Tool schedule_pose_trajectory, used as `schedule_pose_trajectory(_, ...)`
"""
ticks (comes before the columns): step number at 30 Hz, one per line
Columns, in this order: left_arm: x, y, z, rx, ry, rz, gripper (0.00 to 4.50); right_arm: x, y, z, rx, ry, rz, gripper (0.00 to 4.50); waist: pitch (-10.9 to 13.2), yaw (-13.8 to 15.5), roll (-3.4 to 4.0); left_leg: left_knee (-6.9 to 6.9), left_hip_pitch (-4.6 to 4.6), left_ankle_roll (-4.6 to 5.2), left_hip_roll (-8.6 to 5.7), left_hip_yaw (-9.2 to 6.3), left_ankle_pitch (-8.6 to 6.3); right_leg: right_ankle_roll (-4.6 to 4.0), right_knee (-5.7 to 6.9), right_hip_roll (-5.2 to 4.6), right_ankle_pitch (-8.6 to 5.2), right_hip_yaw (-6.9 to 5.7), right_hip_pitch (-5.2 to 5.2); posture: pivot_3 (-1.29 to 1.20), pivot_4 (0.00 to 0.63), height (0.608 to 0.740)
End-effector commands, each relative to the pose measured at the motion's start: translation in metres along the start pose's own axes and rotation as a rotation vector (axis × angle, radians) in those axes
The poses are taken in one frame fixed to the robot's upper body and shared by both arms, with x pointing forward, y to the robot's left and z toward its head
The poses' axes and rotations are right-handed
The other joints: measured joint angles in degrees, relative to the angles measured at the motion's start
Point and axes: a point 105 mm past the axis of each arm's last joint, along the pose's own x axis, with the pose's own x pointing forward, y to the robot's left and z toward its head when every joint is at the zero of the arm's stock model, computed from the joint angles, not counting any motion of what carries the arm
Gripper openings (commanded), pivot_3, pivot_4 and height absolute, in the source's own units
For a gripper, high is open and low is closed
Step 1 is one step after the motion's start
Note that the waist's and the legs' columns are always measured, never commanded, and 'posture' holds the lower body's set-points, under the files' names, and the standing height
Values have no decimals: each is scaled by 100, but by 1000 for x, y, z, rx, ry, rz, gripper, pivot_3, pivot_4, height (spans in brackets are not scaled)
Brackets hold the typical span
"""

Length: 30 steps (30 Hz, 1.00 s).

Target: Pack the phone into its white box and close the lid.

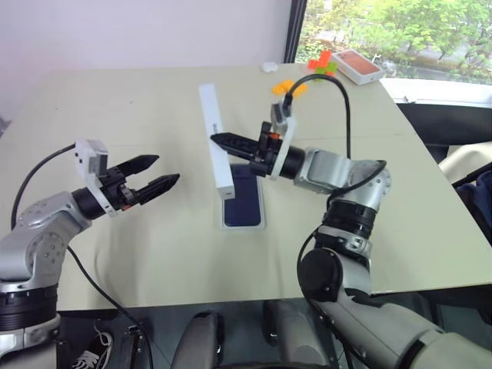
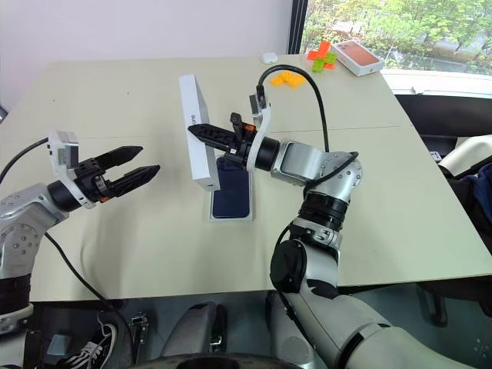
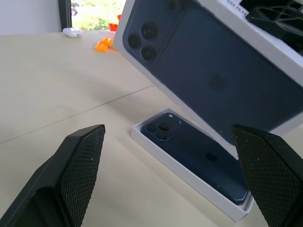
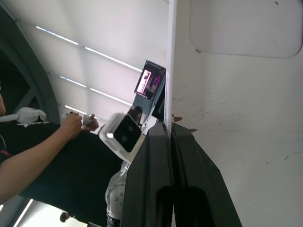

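At the left of the head views, the left gripper (image 1: 160, 173) hovers above the pale beige table (image 1: 115, 115) with its two black fingers spread wide and nothing between them, pointing toward the middle of the table. There lies one shallow white rectangular cardboard box (image 1: 244, 224), and in it one slim dark navy-blue phone (image 1: 244, 201), back up. The left wrist view adds what the head views do not: the phone's camera cluster (image 3: 161, 130) sits at the tray's far corner, and the one white lid (image 3: 213, 71) tilts over the tray with its printed dark blue phone picture facing this camera. In the head views the lid (image 1: 216, 140) stands on edge, its lower end by the tray's left wall. The right gripper (image 1: 219, 140) reaches in from the right, fingers pinched shut on the lid's thin wall; the right wrist view shows the wall clamped between them, and a person's arm (image 4: 35, 156) beyond. At the far right corner lie one box with an orange-red top (image 1: 357, 65), small orange and green blocks (image 1: 307, 73), and one small white case (image 1: 268, 67).
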Motion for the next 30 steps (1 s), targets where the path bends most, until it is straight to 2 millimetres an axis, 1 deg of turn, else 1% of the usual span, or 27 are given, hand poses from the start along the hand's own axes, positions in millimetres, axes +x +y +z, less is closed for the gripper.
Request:
schedule_pose_trajectory(1, 1, -5, 10, 21, -30, -22, 4500, 22, 4, -34, 110, 48, 112, 28, 0, 0, 0, 0, 0, 0, 0, 0, 0, 0, 0, 0, 0, 0, 0, 0, 150, 740)
schedule_pose_trajectory(8, 1, -6, 9, 22, -26, -26, 4500, 28, -6, -44, 153, 66, 80, 28, 0, -2, 0, 0, 0, 1, 1, 1, 0, 0, -1, 2, 0, 0, 0, 0, 150, 740)
schedule_pose_trajectory(12, 1, -6, 9, 26, -24, -23, 4500, 34, -6, -51, 171, 75, 85, 28, 0, -3, 0, 0, -1, 1, 3, 1, 0, 1, -1, 5, -1, 1, -1, 0, 150, 740)
schedule_pose_trajectory(16, 0, -7, 7, 22, -17, -21, 4500, 38, -8, -53, 185, 69, 73, 28, 0, -3, 0, 0, -1, 1, 3, 1, 0, 1, -2, 4, -1, 1, -1, 0, 150, 740)
schedule_pose_trajectory(19, 0, -6, 5, 23, -12, -7, 4500, 41, -17, -59, 204, 80, 28, 28, 0, -5, 0, 0, -1, 1, 3, 1, -1, 1, -2, 4, -1, 1, -1, 0, 150, 740)
schedule_pose_trajectory(30, 3, -8, -2, 27, 3, -12, 4500, 38, -33, -67, 239, 93, -38, 28, 0, -4, 0, 0, -9, 2, 4, 1, -1, 1, -4, 5, -1, 1, -7, 0, 150, 740)
